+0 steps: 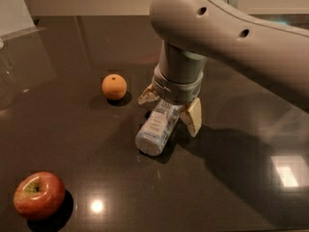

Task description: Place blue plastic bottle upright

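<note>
Camera view: the blue plastic bottle [157, 127] lies on its side on the dark table [72, 144], right of the orange [114, 86] and nearer the camera. Also right of the orange, the gripper [170, 108] straddles the bottle's far end, fingers spread wide.

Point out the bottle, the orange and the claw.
bottle [155, 129]: camera view, its label.
orange [114, 86]: camera view, its middle.
claw [169, 114]: camera view, between fingertips, over bottle's far end.
</note>
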Motion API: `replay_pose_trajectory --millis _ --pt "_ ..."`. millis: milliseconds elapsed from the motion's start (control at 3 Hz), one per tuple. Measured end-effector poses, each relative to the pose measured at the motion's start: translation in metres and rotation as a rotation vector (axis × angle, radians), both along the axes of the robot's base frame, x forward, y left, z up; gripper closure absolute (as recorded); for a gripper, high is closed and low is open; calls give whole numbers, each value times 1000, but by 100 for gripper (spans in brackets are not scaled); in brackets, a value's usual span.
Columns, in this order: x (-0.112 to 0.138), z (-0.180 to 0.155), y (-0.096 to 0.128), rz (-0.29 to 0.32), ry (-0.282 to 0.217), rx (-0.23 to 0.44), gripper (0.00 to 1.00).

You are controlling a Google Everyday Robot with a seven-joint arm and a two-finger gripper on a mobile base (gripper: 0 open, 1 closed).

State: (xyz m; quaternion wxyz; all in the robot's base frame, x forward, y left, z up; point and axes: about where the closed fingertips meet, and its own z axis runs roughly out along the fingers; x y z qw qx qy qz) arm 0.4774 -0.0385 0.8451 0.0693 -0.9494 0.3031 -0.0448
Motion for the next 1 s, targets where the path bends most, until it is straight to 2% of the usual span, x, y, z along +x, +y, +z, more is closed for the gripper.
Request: replay_pose_trajectory --millis 667,1000 --pt "6 10 -2 38 -35 -13 64" --pt "15 25 -7 43 -107 19 88"
